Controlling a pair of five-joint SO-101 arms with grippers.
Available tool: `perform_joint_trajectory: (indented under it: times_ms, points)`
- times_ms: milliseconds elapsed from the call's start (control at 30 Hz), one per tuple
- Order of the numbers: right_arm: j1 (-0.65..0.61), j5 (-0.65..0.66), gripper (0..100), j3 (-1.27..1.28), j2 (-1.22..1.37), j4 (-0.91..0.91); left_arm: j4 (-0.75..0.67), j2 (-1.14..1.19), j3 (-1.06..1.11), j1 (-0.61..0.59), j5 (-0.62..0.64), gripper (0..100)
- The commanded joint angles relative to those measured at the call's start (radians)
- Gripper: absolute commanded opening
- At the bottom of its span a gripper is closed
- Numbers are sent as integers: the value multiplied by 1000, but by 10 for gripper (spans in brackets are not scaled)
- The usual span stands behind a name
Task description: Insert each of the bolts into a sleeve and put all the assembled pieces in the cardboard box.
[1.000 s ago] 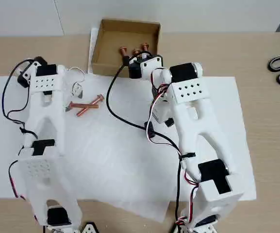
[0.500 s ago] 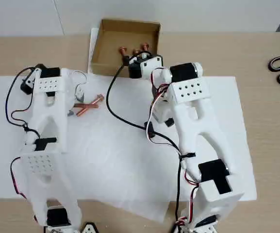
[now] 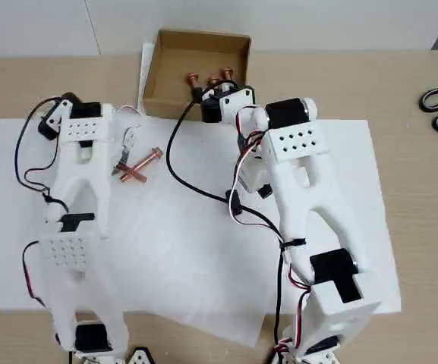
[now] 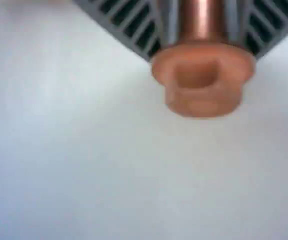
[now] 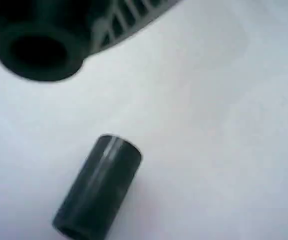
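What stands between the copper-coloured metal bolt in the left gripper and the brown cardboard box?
Nothing visible: bare white paper lies between the copper-coloured metal bolt in the left gripper and the brown cardboard box.

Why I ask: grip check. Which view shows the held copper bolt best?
Left wrist view: copper bolt close up, shaft between left gripper fingers. High view: tiny beside the arm; right wrist view faces black sleeves.

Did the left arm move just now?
Yes. In the high view the left arm has shifted sideways across the white paper, toward the cardboard box, which stayed put.
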Motion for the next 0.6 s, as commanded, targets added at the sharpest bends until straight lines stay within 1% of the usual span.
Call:
perform_joint_trajectory:
  times_ms: [0, 133, 233, 333, 433, 567]
  points:
    - [7, -9, 4, -35, -71, 5, 92, -15, -177, 51, -109, 5]
    - [8, -8, 4, -37, -73, 5, 232, -15, -407, 77, -190, 5]
    - [10, -5, 4, -43, -76, 5, 295, -15, -581, 80, -226, 5]
    - [10, -5, 4, -41, -131, 10, 298, -15, -720, 69, -288, 5]
    - [22, -6, 4, -41, -246, 10, 298, -15, -814, 71, -353, 5]
    - [44, -6, 4, -34, -440, 12, 298, -69, -874, 71, -359, 5]
